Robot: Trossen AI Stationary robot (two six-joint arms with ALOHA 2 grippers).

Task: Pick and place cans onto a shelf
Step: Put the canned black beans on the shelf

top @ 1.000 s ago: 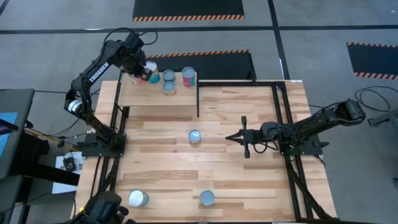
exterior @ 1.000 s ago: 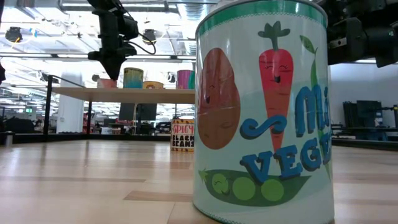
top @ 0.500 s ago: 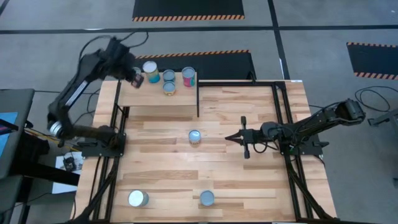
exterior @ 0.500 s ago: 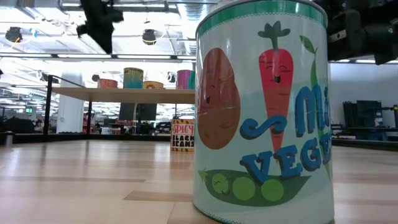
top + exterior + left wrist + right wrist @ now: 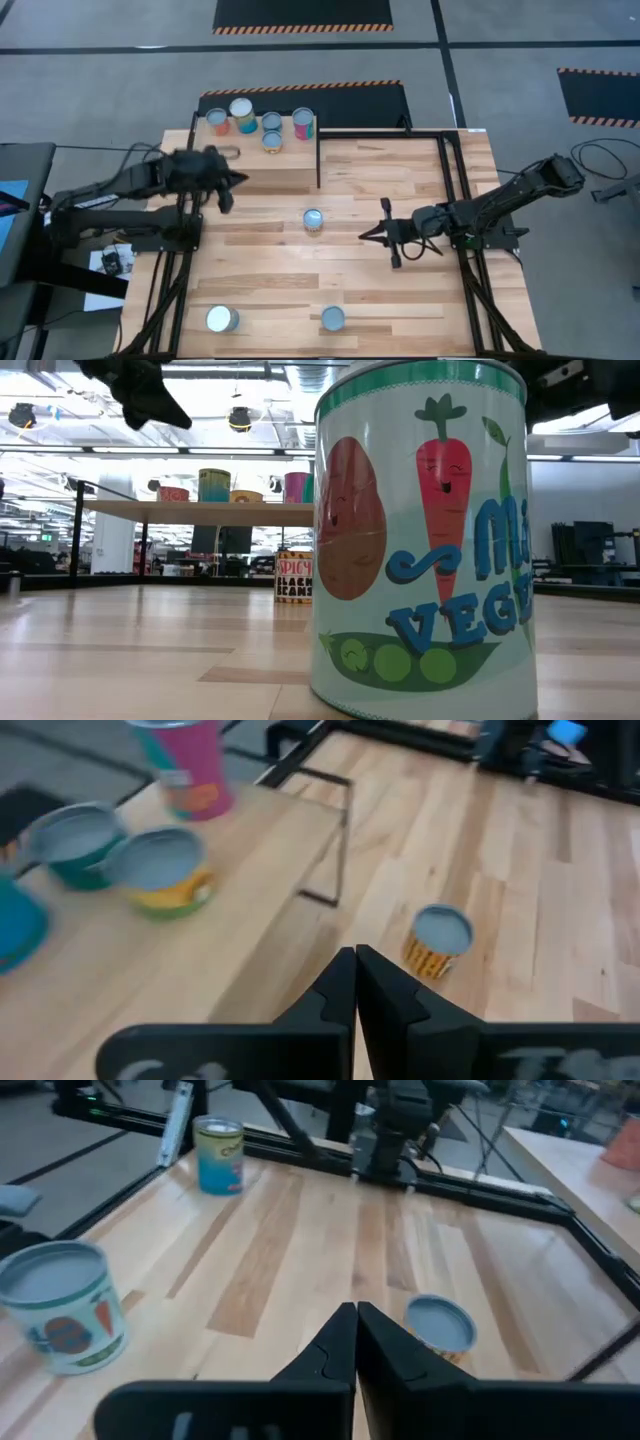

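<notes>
Right gripper (image 5: 356, 1342) well above the wooden table (image 5: 300, 1260), two dark fingers (image 5: 335, 1345) pressed together. Just ahead, a small can (image 5: 440, 1327) with a silvery top. Off to one side, close by, a vegetable can (image 5: 62, 1306) with a carrot on it. Far off, a blue and yellow can (image 5: 218, 1154) beside the black frame (image 5: 470, 1185).

Even, bright overhead lighting in the high view, with only short soft shadows beside the cans (image 5: 313, 221) and shelf (image 5: 255, 152). Motion smear across the left arm (image 5: 150, 180). In the low view, ceiling light strips glowing white behind the scene; near vegetable can (image 5: 420, 540) sharp, far shelf (image 5: 200, 512) softer. Left wrist view blurred throughout, shelf cans (image 5: 160, 870) smeared. Right wrist view likewise soft, with pale glare on can lids (image 5: 440, 1323).
</notes>
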